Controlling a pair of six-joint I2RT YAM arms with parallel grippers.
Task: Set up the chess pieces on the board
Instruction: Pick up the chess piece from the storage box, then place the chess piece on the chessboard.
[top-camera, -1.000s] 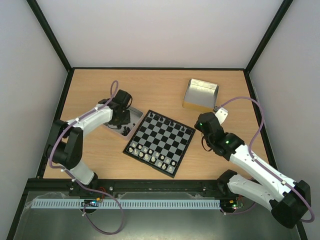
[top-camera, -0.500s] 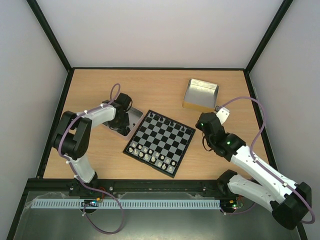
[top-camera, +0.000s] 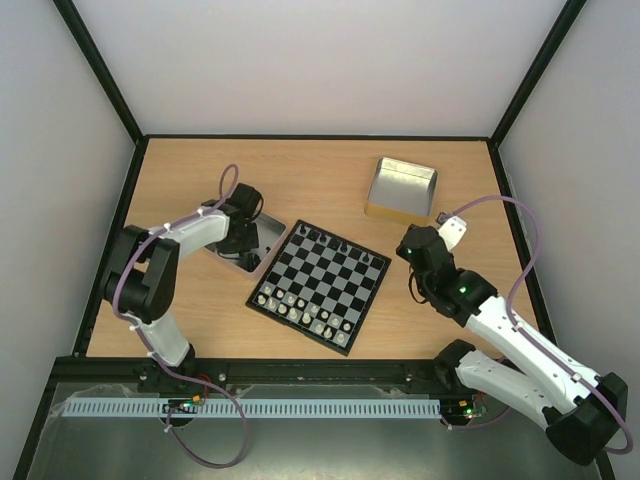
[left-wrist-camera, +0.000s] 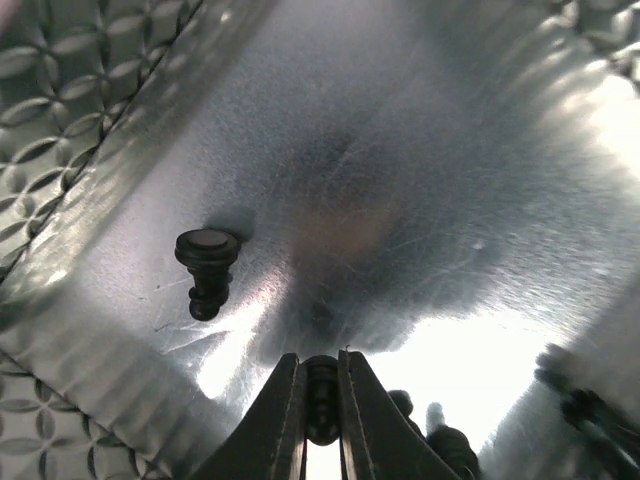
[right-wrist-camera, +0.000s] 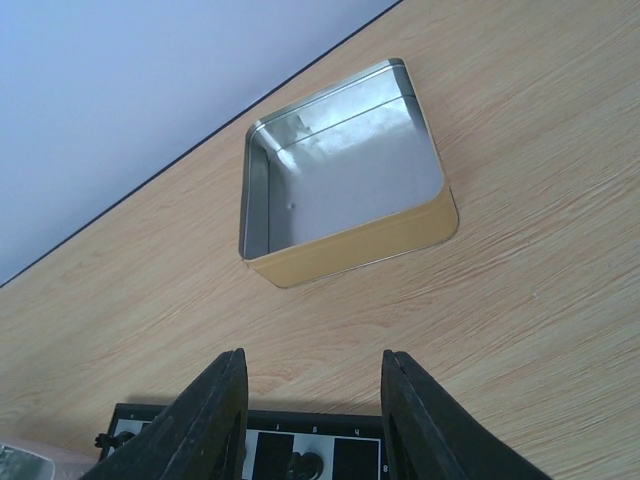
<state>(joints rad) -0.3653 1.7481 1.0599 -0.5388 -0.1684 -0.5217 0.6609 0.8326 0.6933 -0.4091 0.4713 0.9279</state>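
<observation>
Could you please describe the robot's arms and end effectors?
The left arm and right arm have white links, black joints and lilac cables; the right shows green lights. The left end effector and right end effector each have two tapering black fingers.

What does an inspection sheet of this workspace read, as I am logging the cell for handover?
Surface: light wooden tabletop, no spills seen.
Job's things: small black-and-grey checked chessboard; tiny black chess pieces along its far edge, more in the shiny metal tray, one lying piece among them; pale whitish chess pieces along the board's near edge.
Clutter: gold-sided metal tin, empty.
Grippers: left gripper shut on a held black piece in the tray; right gripper open, holding nothing.
Cables: purple cables loop along both arms.
Surroundings: pale walls, black frame.
</observation>
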